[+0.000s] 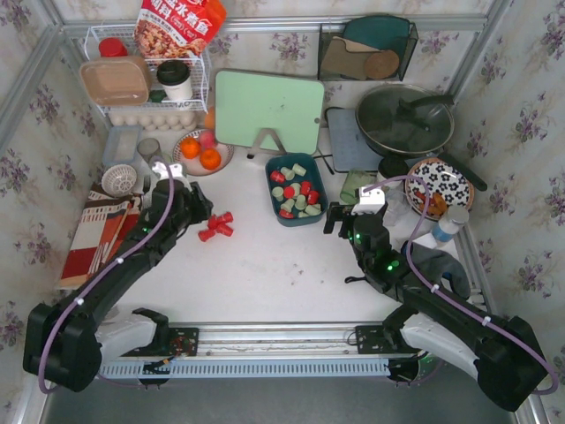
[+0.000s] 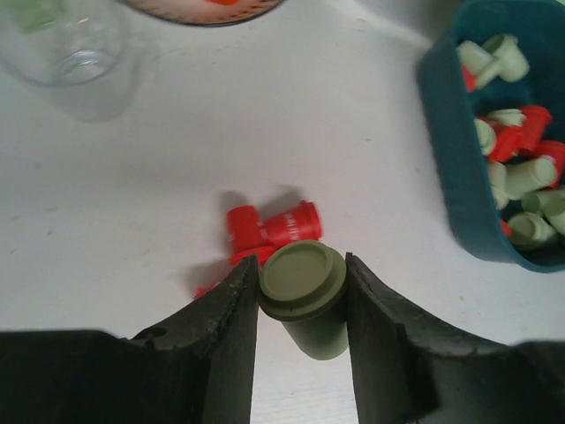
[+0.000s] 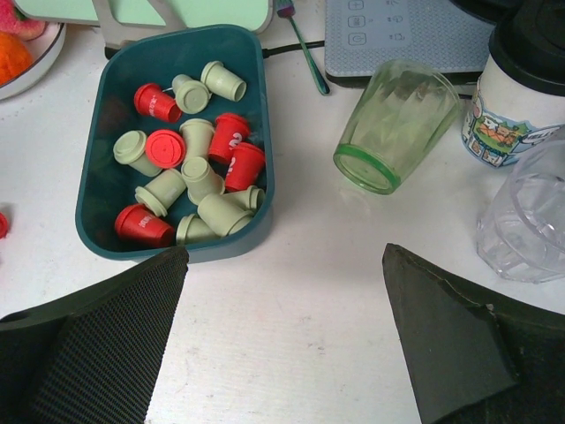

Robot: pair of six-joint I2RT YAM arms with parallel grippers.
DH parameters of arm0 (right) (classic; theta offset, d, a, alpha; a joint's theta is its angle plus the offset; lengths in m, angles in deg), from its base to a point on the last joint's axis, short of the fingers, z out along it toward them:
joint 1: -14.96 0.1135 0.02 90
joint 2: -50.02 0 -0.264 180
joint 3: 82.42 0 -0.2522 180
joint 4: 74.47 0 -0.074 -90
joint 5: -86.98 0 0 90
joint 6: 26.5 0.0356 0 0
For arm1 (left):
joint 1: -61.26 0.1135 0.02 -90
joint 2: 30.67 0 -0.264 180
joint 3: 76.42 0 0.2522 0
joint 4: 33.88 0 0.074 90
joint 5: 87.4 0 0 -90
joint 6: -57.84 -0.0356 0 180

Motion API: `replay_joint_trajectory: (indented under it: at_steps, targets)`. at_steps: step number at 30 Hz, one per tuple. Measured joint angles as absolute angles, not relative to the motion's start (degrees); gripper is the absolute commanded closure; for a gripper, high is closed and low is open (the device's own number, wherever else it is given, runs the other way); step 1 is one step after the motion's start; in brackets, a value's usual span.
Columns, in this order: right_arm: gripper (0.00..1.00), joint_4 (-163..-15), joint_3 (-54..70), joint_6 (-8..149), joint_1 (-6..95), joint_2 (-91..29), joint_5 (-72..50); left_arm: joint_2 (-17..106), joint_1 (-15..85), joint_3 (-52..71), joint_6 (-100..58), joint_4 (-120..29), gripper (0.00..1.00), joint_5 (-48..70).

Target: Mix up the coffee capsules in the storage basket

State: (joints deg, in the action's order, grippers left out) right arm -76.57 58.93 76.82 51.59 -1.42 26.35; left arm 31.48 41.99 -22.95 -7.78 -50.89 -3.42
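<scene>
Floral wallpaper closes in a white table (image 1: 265,283) on three sides. From above, we see the storage basket (image 1: 268,187) standing near the middle of the table, just in front of a pale green cutting board (image 1: 267,110). The coffee capsules (image 1: 297,190) lie inside it, red and pale green jumbled together. A few loose red capsules (image 1: 217,227) lie on the table to the basket's left, apart from it, and the left gripper (image 1: 194,216) sits just beside them. A plate (image 1: 227,155) of oranges lies farther back. The right gripper (image 1: 340,216) hangs just off the basket's right side. Through the left wrist camera, we find the fingers drawn in close on one pale green capsule (image 2: 305,300), pinched by its sides with its flat lid towards the camera. The loose red ones lie on the table right behind it, the basket's teal wall fills the upper right corner, and a clear cup (image 2: 66,49) stands at the upper left. Through the right wrist camera, we see both fingers spread wide, holding nothing, with only table between them. The basket lies ahead and to the left, holding more than a dozen capsules of both colours, some upright, some tipped over. A green glass (image 3: 397,128) lies on its side to the basket's right, apart from it, and a clear plastic cup (image 3: 525,221) stands at the right edge.
</scene>
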Motion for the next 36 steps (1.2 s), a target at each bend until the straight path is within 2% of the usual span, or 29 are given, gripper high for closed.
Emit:
replay_joint_trajectory:
  at_steps: [9,21,36]
  targets:
    - [0.00,-76.57,58.93,76.82,51.59,-1.95,26.33,41.47,34.63,-14.67,-10.75,-46.67,0.69,-2.06]
    - [0.00,-76.55,58.93,76.82,51.59,-2.45,26.35,60.55,27.94,3.54,-14.53,-41.27,0.69,-1.47]
    - [0.00,-76.50,58.93,76.80,51.59,-2.56,26.46,86.98,25.62,29.37,-16.96,-32.37,0.69,3.33]
